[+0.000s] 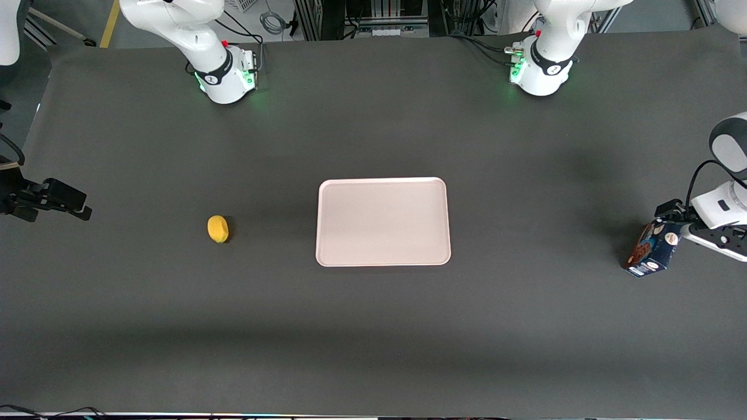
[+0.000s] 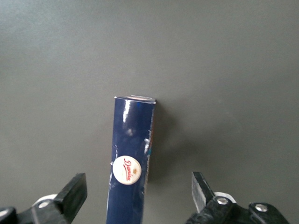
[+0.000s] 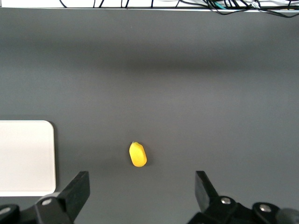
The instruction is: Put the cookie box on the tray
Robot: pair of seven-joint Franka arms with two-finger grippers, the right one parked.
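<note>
Left wrist view showed the pincer spread wide and released, its two fingers standing clear on either side of the cookie box, touching neither face. Seen from the front, the box stood upright on the dark worktop at the working arm's end, at about 3 o'clock from the tray and well apart from it. The tray lay bare at mid-worktop, with a small yellow lemon-like object at its 9 o'clock, toward the parked arm's end. The box looked tall and narrow, and it sat nearer one finger than the other; a closing stroke would likely have met one side first and could have tipped or slid the carton before the grip took hold. A hold taken too high on the thin card might also have let it swing or slip during the long carry to the tray.
</note>
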